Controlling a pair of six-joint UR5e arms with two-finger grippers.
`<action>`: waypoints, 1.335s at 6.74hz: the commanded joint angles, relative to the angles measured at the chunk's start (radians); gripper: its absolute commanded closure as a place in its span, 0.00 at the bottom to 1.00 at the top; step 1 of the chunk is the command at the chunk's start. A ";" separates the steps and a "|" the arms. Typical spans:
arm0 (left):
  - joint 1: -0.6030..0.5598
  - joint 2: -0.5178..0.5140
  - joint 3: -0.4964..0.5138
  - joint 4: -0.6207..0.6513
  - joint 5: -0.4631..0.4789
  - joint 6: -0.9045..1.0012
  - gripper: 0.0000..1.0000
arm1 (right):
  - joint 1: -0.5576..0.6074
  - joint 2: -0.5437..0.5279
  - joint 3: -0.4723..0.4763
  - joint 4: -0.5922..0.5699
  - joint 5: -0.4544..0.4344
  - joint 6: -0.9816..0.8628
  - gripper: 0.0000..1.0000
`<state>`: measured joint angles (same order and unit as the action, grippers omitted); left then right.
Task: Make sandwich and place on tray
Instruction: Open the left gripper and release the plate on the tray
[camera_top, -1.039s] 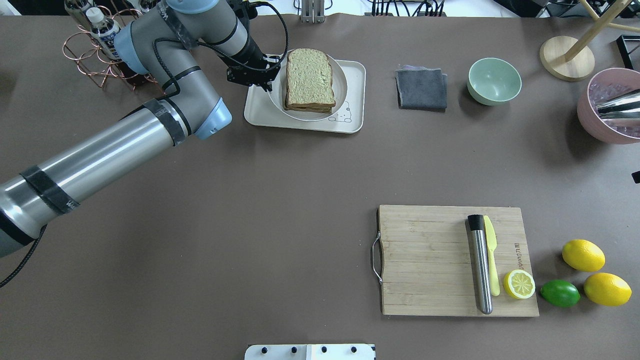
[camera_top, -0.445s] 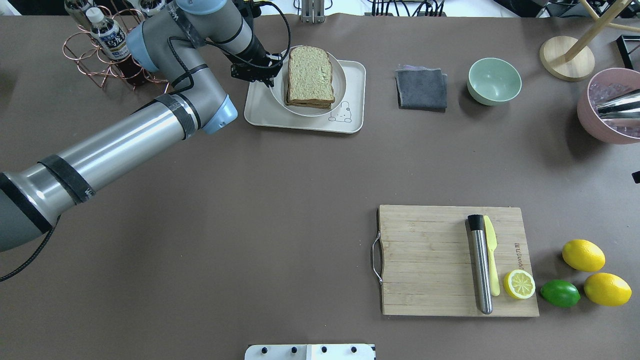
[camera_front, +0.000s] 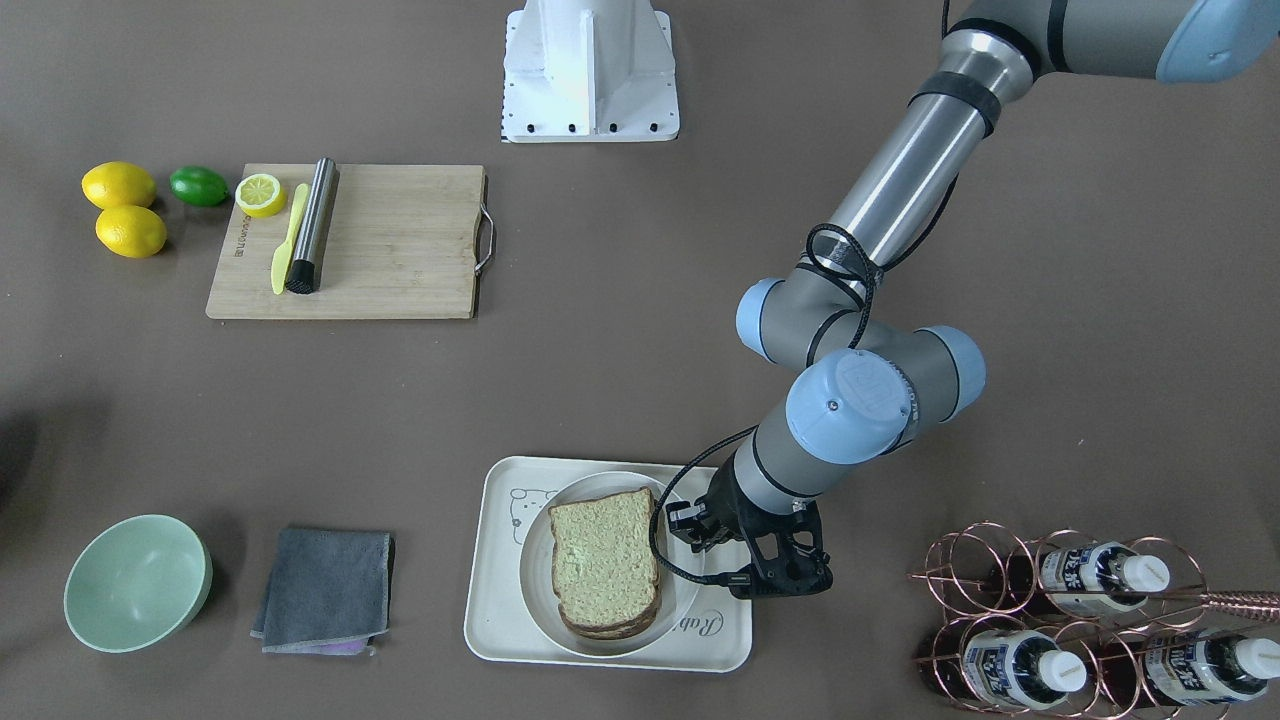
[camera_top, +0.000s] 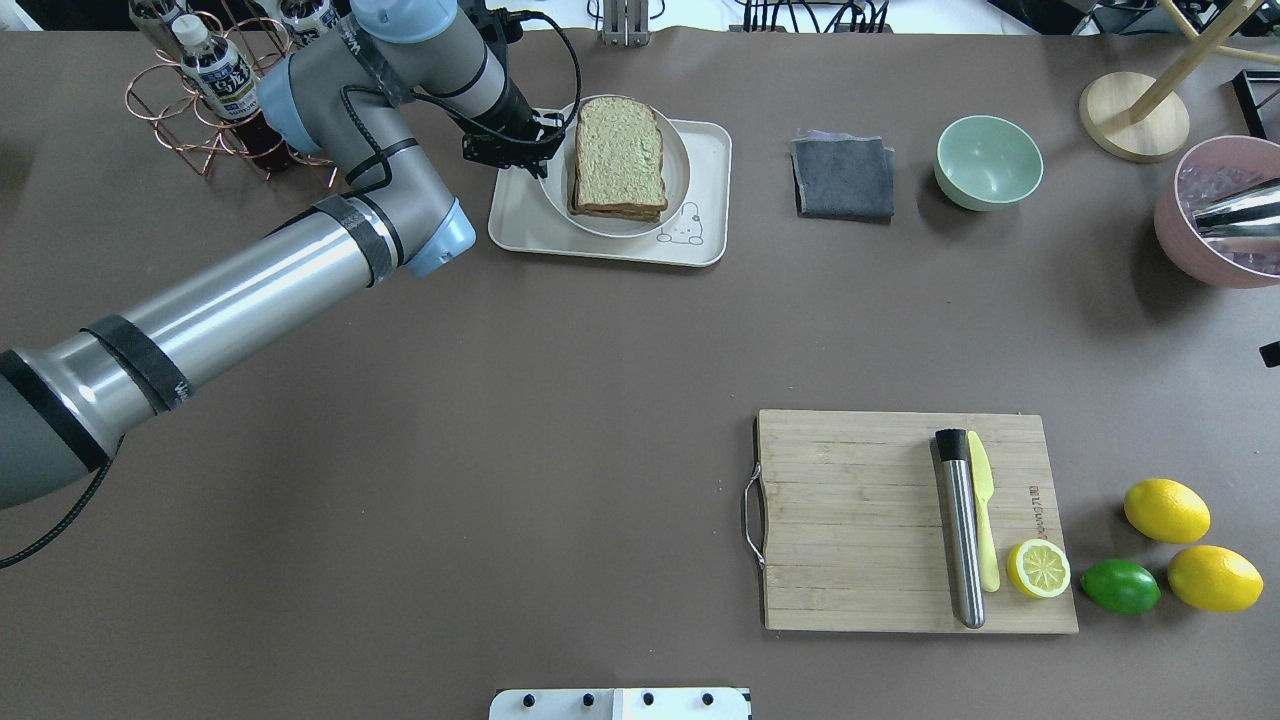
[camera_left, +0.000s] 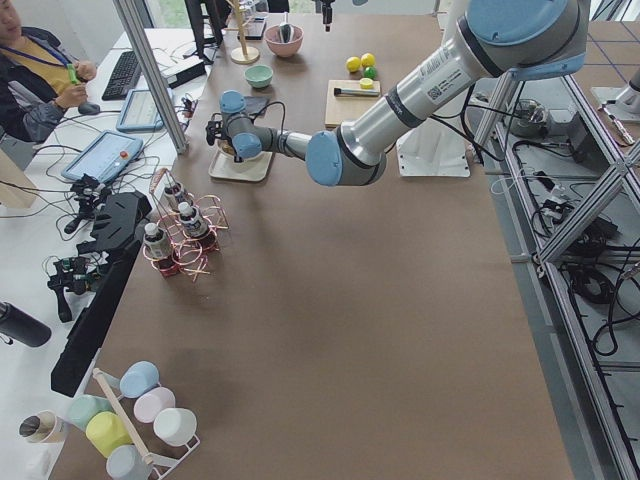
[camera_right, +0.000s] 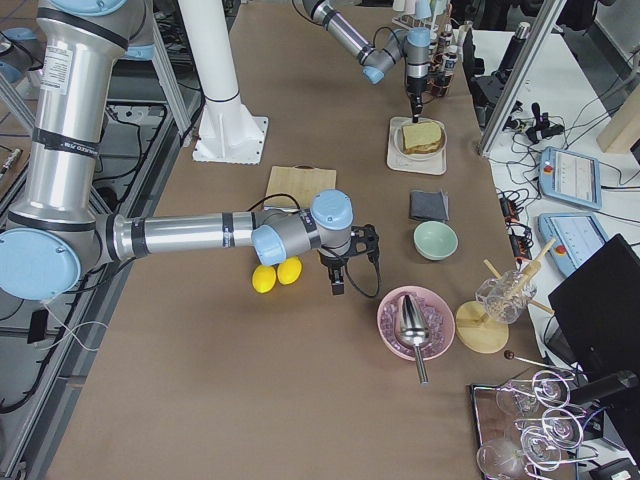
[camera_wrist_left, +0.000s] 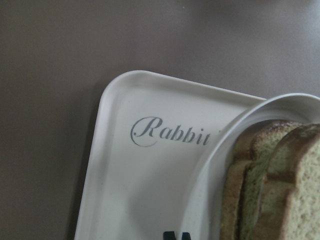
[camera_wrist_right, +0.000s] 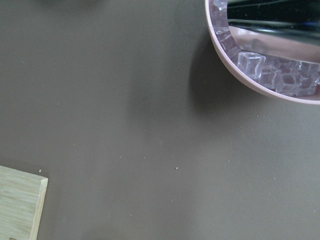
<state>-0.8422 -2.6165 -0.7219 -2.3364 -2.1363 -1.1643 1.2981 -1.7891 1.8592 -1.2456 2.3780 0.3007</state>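
The sandwich is stacked bread slices on a round white plate; no egg shows. The plate rests on the cream tray with the bear drawing, at the far left-centre of the table. My left gripper is at the plate's left rim and looks shut on it. In the front view the left gripper touches the plate's edge beside the sandwich. The left wrist view shows the tray's "Rabbit" script and the bread. My right gripper shows in the left and right side views; I cannot tell its state.
A copper bottle rack stands just left of the left arm. A grey cloth and a green bowl lie right of the tray. A cutting board holds a muddler, knife and lemon half. A pink ice bowl is far right.
The left gripper moved slightly away from the robot and down, with the plate and sandwich. The plate looks smaller and now sits lower on the tray.
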 joint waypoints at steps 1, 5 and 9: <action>0.003 0.018 0.001 -0.012 0.004 0.000 0.48 | 0.001 -0.003 0.012 0.000 0.000 0.000 0.00; 0.002 0.189 -0.234 -0.040 -0.011 -0.029 0.21 | 0.000 -0.003 0.021 -0.008 0.000 0.002 0.00; -0.064 0.474 -0.736 0.342 -0.120 0.170 0.13 | 0.016 -0.001 0.026 -0.054 -0.049 0.000 0.00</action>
<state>-0.8765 -2.2416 -1.3265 -2.0749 -2.2318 -1.1272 1.3002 -1.7904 1.8844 -1.2863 2.3506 0.3019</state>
